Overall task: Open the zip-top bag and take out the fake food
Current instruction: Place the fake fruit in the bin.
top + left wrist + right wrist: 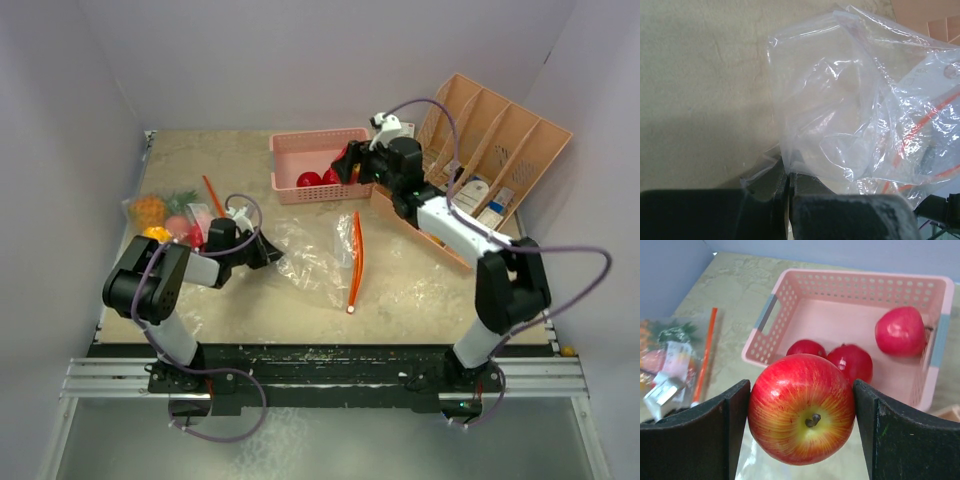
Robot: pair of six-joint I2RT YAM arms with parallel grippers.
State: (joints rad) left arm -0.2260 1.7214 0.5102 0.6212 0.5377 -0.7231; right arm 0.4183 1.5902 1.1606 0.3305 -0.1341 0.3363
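My right gripper (801, 387) is shut on a red-and-yellow apple (802, 410), a piece of the fake food, and holds it just in front of the pink basket (855, 285). Three red round fruits (852, 362) lie inside the basket. In the top view my right gripper (347, 165) hangs at the basket's (300, 145) right end. A crumpled clear zip-top bag (310, 255) with an orange zip strip (355, 262) lies mid-table. My left gripper (786, 175) is shut on that bag's (840, 100) corner. In the top view, my left gripper (265, 250) is at the bag's left edge.
A second clear bag (165, 215) at the table's left edge holds a pineapple (150, 210) and other colourful pieces. A wooden slotted organizer (500, 150) with bottles and cartons stands at the back right, close to my right arm. Grey walls enclose the table.
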